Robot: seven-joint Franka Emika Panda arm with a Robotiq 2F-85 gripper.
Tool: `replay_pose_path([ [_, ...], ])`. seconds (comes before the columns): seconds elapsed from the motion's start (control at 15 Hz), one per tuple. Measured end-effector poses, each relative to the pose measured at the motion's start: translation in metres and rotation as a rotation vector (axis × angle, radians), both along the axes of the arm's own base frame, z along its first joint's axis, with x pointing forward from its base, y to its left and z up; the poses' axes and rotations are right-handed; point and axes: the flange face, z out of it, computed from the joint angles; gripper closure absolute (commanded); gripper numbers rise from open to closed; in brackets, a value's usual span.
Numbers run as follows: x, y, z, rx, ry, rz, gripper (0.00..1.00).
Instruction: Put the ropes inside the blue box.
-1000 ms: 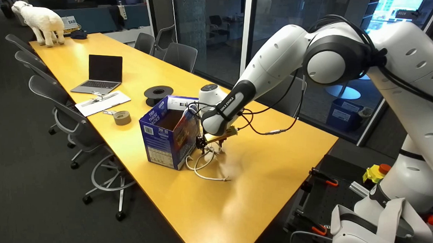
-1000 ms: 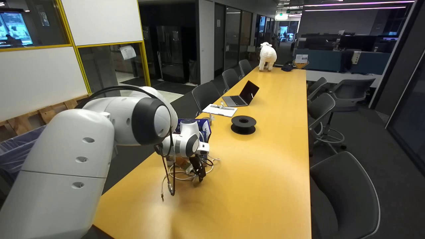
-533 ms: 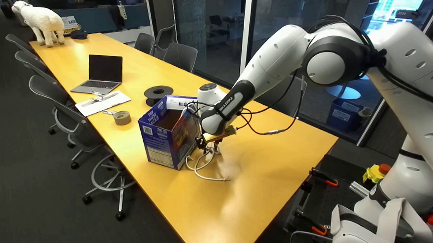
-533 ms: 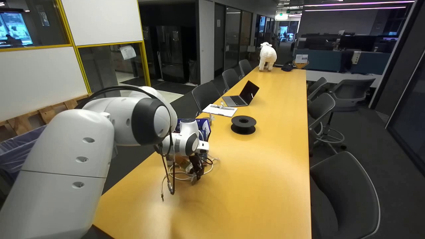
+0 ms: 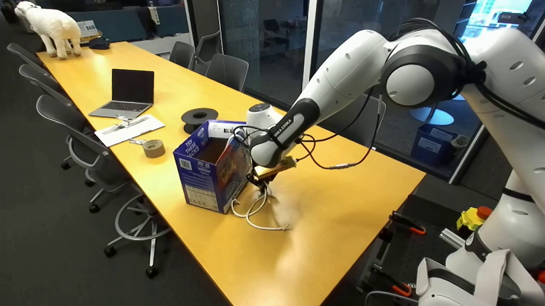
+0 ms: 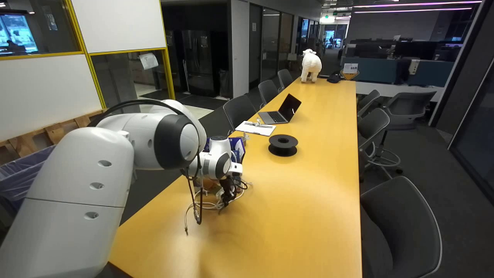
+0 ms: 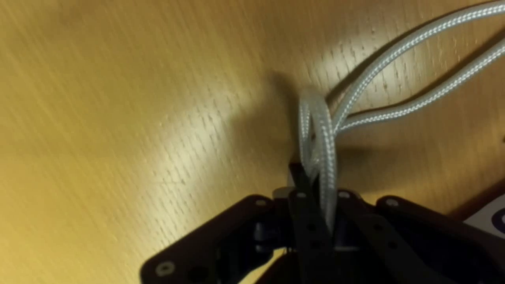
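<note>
A pale braided rope runs up from the table into my gripper, whose fingers are shut around a bent part of it. In the wrist view a small loop stands above the fingertips, and two strands trail off to the right. In an exterior view the loose rope lengths curl on the table beneath the gripper. The blue box stands upright with its top open, right beside the gripper. In an exterior view the arm hides much of the box. Whether there is more than one rope, I cannot tell.
A black spool sits behind the box. Farther along the table are a tape roll, a clipboard and a laptop. The table's edge runs close by the box's outer side. Cables hang from the arm's wrist.
The jaws have come together on the rope. The gripper has stayed at about the same height, and the loose strands and rope end have shifted a little.
</note>
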Motion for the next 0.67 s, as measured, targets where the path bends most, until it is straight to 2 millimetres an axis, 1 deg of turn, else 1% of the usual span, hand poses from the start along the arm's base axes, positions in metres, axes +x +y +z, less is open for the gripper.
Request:
replay_pose_path([
  [0.13, 0.000, -0.004, 0.001, 0.072, 0.052, 0.047, 0.98],
  [0.33, 0.003, -0.019, 0.007, 0.202, 0.114, 0.119, 0.98],
  [0.53, 0.011, -0.039, 0.027, 0.336, 0.155, 0.192, 0.98],
  [0.67, 0.018, -0.049, 0.047, 0.422, 0.174, 0.244, 0.98],
])
